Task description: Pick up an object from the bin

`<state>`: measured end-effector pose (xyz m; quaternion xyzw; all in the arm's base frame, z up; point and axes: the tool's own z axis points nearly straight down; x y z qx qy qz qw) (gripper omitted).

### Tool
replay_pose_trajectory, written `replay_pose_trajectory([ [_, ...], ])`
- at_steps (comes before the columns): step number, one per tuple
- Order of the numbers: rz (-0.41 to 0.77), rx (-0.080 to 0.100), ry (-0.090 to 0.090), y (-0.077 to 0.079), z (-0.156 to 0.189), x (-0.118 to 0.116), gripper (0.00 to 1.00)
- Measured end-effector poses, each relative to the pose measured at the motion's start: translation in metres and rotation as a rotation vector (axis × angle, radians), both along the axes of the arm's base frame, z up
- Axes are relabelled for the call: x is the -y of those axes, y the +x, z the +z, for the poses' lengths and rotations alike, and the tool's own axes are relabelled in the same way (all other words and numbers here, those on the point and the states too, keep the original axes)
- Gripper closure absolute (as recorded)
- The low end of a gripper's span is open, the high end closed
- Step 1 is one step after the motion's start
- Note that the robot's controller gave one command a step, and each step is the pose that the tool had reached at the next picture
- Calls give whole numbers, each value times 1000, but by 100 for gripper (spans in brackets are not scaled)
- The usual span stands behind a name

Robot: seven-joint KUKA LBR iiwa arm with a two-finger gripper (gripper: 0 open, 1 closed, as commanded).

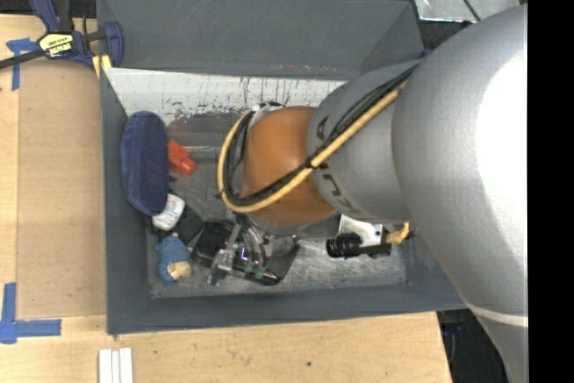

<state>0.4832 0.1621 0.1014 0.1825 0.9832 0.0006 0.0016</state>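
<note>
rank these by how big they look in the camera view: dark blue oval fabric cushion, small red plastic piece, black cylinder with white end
1. dark blue oval fabric cushion
2. black cylinder with white end
3. small red plastic piece

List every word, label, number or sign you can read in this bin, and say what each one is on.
No text can be read here.
Dark streaks on the back wall of the bin: scratches, not letters.
Black-and-white gadget at the bin's right: any print is too small to read.
Blue pouch at the left: no label visible.
</note>
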Motion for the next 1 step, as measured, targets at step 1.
replay_pose_trajectory([
  [1,-66,2,0,0,0,-1,0],
])
